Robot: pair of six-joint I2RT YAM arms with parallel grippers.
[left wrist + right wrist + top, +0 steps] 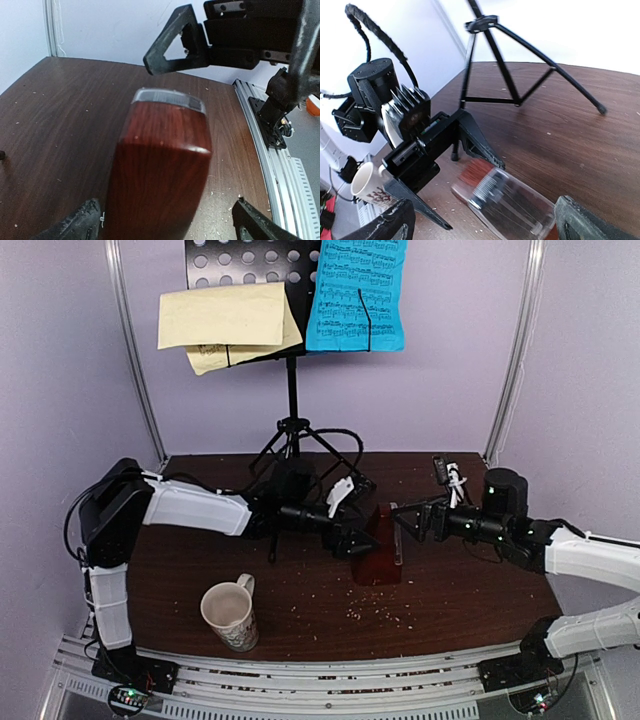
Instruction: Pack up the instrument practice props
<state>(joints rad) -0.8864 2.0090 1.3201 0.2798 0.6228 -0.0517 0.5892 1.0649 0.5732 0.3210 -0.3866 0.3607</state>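
The left gripper [358, 542] is held wide open at the left face of the dark red-brown metronome [381, 545]. In its wrist view one finger [75, 222] is seen just beside the wooden body and the other [260, 225] apart from it, so nothing is clamped. The right gripper [403, 517] is likewise spread wide and is levelled at the metronome's upper right side, with nothing held between its fingers [385, 225]; whether its tips touch the metronome cannot be told. The metronome is stood upright near the middle of the brown table [470, 580], between the two grippers, its clear plastic cover [512, 202] turned toward the right arm. The black perforated music stand [250, 260] is set on its tripod at the far edge of the table, with a pale yellow sheet [225, 325] and a blue sheet [357, 295] carried on its desk. A cream patterned mug [231, 615] is placed at the near left, well apart from the metronome.
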